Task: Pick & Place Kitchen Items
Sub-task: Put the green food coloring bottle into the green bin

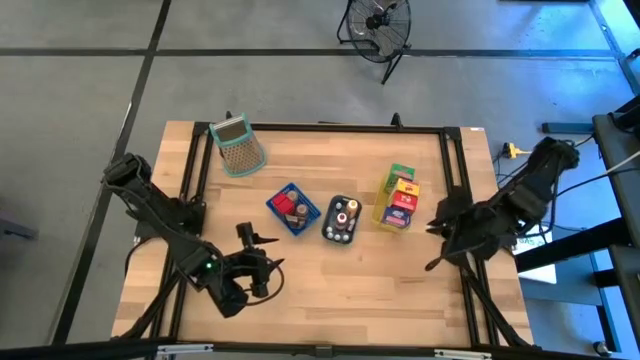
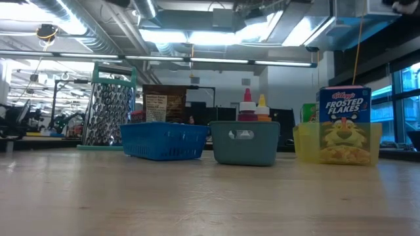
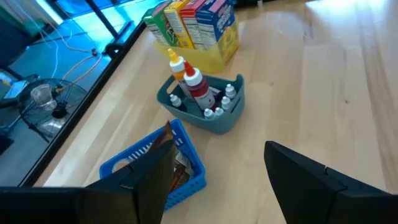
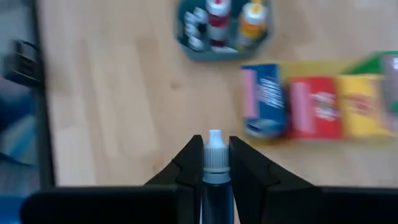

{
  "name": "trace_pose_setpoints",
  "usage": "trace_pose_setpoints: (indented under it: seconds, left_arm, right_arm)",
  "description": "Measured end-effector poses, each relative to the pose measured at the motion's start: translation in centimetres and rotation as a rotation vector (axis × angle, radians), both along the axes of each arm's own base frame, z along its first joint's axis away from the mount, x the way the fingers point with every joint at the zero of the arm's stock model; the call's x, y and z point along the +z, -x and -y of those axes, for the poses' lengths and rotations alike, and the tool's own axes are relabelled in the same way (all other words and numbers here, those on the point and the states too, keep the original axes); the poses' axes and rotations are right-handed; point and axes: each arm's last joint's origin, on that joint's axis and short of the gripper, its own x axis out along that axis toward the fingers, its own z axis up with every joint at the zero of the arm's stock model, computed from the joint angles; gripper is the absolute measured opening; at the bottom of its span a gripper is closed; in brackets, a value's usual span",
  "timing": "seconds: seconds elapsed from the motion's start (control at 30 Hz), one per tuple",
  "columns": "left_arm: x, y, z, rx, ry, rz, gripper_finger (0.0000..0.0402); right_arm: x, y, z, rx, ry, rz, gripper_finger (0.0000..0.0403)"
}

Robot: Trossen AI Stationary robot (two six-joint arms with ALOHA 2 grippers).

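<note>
- Desk (image 1: 330,270): pale wooden top in a black frame; both arms sat at its edges, left arm at the left edge, right arm at the right edge.
- Box grater (image 1: 238,146) with teal trim lay at the far-left part of the desk, well apart from the trays.
- Yellow tray (image 1: 383,217) at centre-right held upright cereal boxes (image 1: 401,195): green, yellow, red and a blue Frosted Flakes box at the near end.
- Blue basket (image 1: 279,199) sat left of centre, with red and brown packets (image 1: 292,209) inside.
- Teal tray (image 1: 329,226) stood between the blue basket and the yellow tray, near both but touching neither. It held a red-bodied bottle (image 3: 198,89), an orange-bodied bottle (image 3: 178,67) and several tiny white-capped bottles (image 3: 214,112).
- Left hand (image 1: 262,262): fingers stood apart, nothing between them, over bare wood near the front-left of the desk, pointing toward the blue basket.
- Right hand (image 4: 215,163): fingers clamped on a small dark bottle (image 4: 215,168) with a white cap, held above the desk's right side, short of the yellow tray; the high view could not resolve the bottle itself.
</note>
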Motion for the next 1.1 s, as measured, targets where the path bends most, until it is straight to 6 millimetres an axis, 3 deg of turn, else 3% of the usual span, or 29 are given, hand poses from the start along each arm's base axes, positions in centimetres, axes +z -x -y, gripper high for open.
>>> trace_pose_setpoints:
  seconds: [0.13,0.27,0.4,0.5,0.6,0.73,0.97,1.1]
  left_arm:
    - [0.0,-0.4,-0.4,0.018,0.003,-0.003,0.0244]
    - [0.0,-0.6,-0.8,0.032,0.004,-0.004,0.0242]
    - [0.0,-0.8,-1.0,0.043,0.004,-0.003,0.0243]
    - [0.0,-0.9,-1.2,0.050,0.004,-0.003,0.0244]
    - [0.0,-1.0,-1.3,0.055,0.005,-0.003,0.0242]
    - [0.0,-1.0,-1.3,0.053,0.006,-0.003,0.0243]
    - [0.0,-0.9,-1.2,0.045,0.000,-0.006,0.0242]
    - [0.0,-0.9,-1.1,0.045,0.003,-0.005,0.0244]
  right_arm:
    - [-4.2,-0.7,-0.3,0.068,-0.058,0.162,0.0059]
    - [-9.7,-1.9,-1.1,0.102,-0.023,0.347,0.0059]
    - [-14.1,-3.2,-1.5,0.086,-0.003,0.635,0.0059]
    - [-14.9,-3.6,-1.5,0.141,0.018,0.897,0.0059]
    - [-15.8,-3.8,-1.0,0.171,0.127,1.001,0.0059]
    - [-16.7,-5.6,-1.2,0.193,0.180,0.999,0.0059]
    - [-17.6,-11.2,-2.7,0.214,0.229,0.978,0.0059]
    - [-18.6,-13.3,-1.9,0.153,0.253,0.954,0.0059]
